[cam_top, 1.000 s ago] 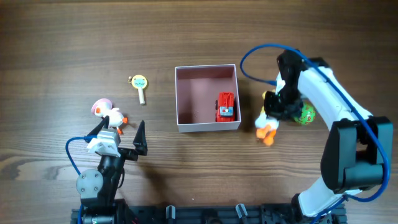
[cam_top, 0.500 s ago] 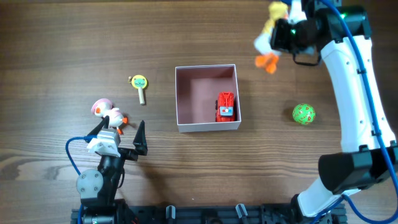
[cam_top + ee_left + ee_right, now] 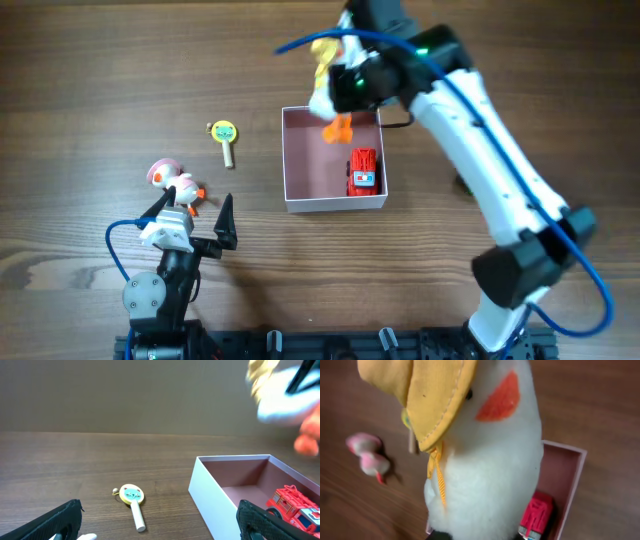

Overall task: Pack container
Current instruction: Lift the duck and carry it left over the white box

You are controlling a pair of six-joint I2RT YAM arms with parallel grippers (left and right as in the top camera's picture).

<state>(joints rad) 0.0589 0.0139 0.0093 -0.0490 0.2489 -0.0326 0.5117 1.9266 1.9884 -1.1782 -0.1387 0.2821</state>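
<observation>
Overhead showed the right gripper, clamped on the plush duck, had swung from three o'clock of the mid-table container to its twelve o'clock rim; dropping looked next

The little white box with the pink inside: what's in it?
A red toy fire truck lies in the box. The white plush duck held above covers the far edge.

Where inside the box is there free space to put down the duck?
The container's left half is bare, between its left wall and the red fire truck: room for the duck. The right side is crowded by the truck.
</observation>
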